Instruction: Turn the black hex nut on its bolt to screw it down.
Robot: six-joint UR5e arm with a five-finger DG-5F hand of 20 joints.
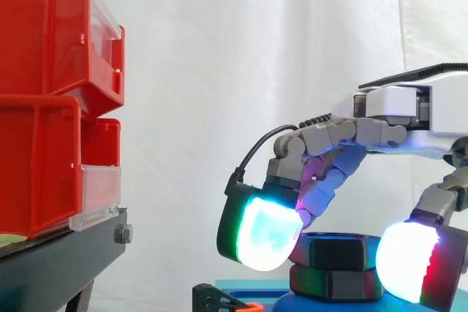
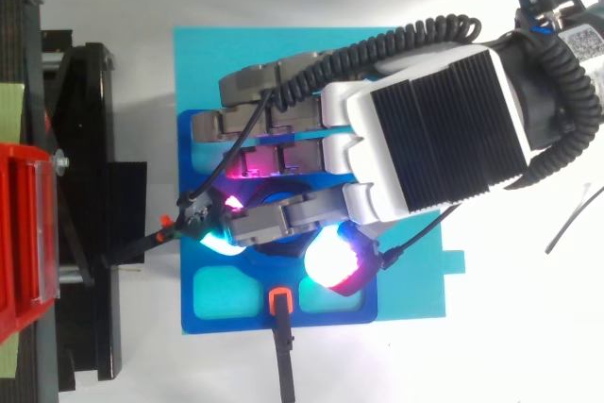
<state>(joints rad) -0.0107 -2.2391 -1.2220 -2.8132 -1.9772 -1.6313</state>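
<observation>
The black hex nut (image 1: 338, 250) sits on top of a second black hex piece (image 1: 333, 283) over the blue base (image 1: 307, 305). My hand (image 1: 395, 118) reaches in from the right and arches over the nut. Its fingers curl down, with one glowing pad (image 1: 263, 233) against the nut's left side and the thumb's pad (image 1: 409, 261) against its right side. The bolt is hidden by the nut. From above, the hand (image 2: 434, 129) covers the nut, and the fingers (image 2: 274, 82) stretch left across the blue fixture (image 2: 203, 318).
Red bins (image 1: 51, 107) stand stacked on a black stand (image 1: 58, 261) at the left. The fixture rests on a cyan mat (image 2: 415, 280). A black clamp with an orange tip (image 2: 279, 301) sits at the fixture's front edge, another (image 2: 168, 226) at its left.
</observation>
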